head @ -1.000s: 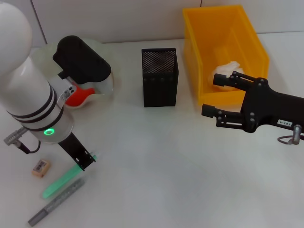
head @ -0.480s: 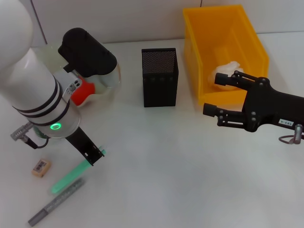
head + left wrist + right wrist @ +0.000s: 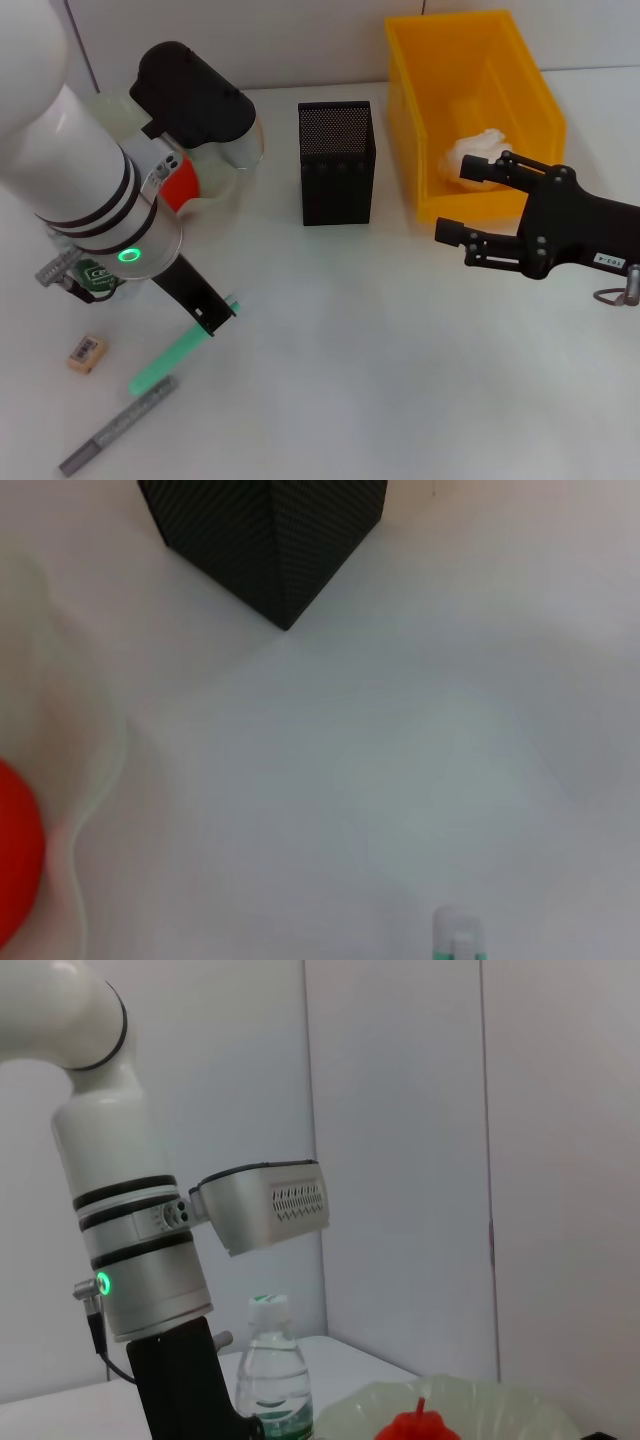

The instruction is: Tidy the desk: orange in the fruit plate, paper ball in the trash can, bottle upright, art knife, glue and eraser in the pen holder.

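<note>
Fingers first: my left gripper [image 3: 215,322] is closed on the glue [image 3: 178,352], a green stick that hangs from it tilted, its low end over the table just above the art knife [image 3: 118,438]. My right gripper [image 3: 478,208] hovers with its fingers spread and nothing between them, beside the front wall of the trash can [image 3: 530,80].

Moving outward — the paper ball [image 3: 478,146] already lies inside that yellow bin, and the orange [image 3: 180,185] sits in the fruit plate [image 3: 110,108] at the far left, so I judge those two steps done. The bottle [image 3: 274,1380] stands upright with its cap on top in my right wrist view; that looks finished too.

What remains, as I read it, is the pen holder [image 3: 336,162] — the black mesh box in the middle. The glue must go in there first. The eraser [image 3: 86,353] and the grey art knife both lie on the table near my left arm, untouched.
</note>
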Robot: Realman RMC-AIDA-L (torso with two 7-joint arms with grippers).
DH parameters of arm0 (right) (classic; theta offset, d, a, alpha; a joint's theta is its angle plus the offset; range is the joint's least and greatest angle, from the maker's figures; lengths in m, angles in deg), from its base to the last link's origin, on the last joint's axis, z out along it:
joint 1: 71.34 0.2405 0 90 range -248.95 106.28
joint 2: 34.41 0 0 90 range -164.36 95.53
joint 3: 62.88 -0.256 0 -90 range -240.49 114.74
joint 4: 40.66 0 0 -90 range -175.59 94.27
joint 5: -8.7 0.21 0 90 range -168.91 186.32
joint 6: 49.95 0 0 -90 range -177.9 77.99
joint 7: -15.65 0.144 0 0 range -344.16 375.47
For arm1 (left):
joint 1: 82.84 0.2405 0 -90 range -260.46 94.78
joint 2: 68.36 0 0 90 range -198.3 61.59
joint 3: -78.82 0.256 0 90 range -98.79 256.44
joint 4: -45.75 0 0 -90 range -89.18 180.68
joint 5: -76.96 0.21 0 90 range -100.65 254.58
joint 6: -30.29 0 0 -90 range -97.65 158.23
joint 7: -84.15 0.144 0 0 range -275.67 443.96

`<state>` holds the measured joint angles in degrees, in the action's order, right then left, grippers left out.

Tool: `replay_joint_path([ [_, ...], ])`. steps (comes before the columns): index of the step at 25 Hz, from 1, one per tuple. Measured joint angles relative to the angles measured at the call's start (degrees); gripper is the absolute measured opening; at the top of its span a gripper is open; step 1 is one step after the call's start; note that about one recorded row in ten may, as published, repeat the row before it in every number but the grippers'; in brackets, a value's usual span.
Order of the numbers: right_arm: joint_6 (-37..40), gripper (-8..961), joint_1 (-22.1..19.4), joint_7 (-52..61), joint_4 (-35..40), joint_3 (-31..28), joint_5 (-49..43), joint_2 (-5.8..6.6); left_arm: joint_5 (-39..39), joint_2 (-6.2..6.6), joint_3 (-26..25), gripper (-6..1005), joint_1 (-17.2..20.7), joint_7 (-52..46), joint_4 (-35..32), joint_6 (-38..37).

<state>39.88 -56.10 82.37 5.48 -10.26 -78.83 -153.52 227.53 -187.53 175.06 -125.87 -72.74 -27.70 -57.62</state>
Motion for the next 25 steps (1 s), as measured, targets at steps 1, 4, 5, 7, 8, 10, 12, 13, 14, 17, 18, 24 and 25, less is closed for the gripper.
replay_joint_path([
  [1, 0.00, 836, 0.00, 0.00, 0.00, 0.00, 0.00, 0.00, 0.00, 0.00, 0.00, 65, 0.00, 0.00, 0.00, 0.00],
  [4, 0.00, 835, -0.27, -0.01, -0.14, -0.45, 0.00, -0.04, -0.29, 0.00, 0.02, 65, -0.23, -0.39, -0.29, 0.47],
  [5, 0.00, 835, -0.27, -0.01, -0.14, -0.45, 0.00, -0.04, -0.31, 0.00, 0.02, 65, -0.27, -0.48, -0.38, 0.59],
  [7, 0.01, 835, -0.52, -0.01, -0.16, -0.66, 0.00, -0.04, -0.41, 0.00, 0.01, 64, -0.44, -0.56, -0.77, 0.82],
  [8, 0.01, 835, -0.62, -0.01, -0.18, -0.82, 0.00, -0.04, -0.41, 0.00, 0.01, 64, -0.44, -0.56, -0.77, 0.82],
  [10, 0.02, 835, -0.77, -0.01, -0.18, -1.09, 0.00, -0.03, -0.63, 0.00, 0.00, 64, -0.46, -0.59, -1.10, 1.06],
  [12, 0.04, 836, -1.00, -0.01, -0.18, -1.19, 0.00, -0.01, -1.14, 0.00, -0.06, 64, -0.52, -0.63, -1.36, 1.57],
  [13, 0.04, 836, -1.09, -0.01, -0.18, -1.22, 0.00, -0.01, -1.35, 0.00, -0.09, 64, -0.54, -0.64, -1.42, 1.77],
  [14, 0.05, 836, -1.17, -0.01, -0.18, -1.24, 0.00, 0.00, -1.55, 0.00, -0.18, 64, -0.56, -0.66, -1.52, 1.97],
  [17, 0.09, 836, -1.33, -0.01, -0.18, -1.32, 0.00, 0.01, -1.87, 0.00, -0.55, 65, -0.64, -0.70, -2.03, 2.72],
  [18, 0.09, 836, -1.33, -0.01, -0.18, -1.32, 0.00, 0.01, -1.87, 0.00, -0.55, 65, -0.64, -0.70, -2.03, 2.72],
  [24, 0.23, 837, -1.54, -0.01, -0.18, -1.87, 0.00, 0.03, -1.89, 0.00, -1.35, 63, -0.84, -0.70, -3.08, 3.34],
  [25, 0.23, 837, -1.54, -0.01, -0.18, -1.87, 0.00, 0.03, -1.91, 0.00, -1.40, 63, -0.86, -0.71, -3.11, 3.36],
])
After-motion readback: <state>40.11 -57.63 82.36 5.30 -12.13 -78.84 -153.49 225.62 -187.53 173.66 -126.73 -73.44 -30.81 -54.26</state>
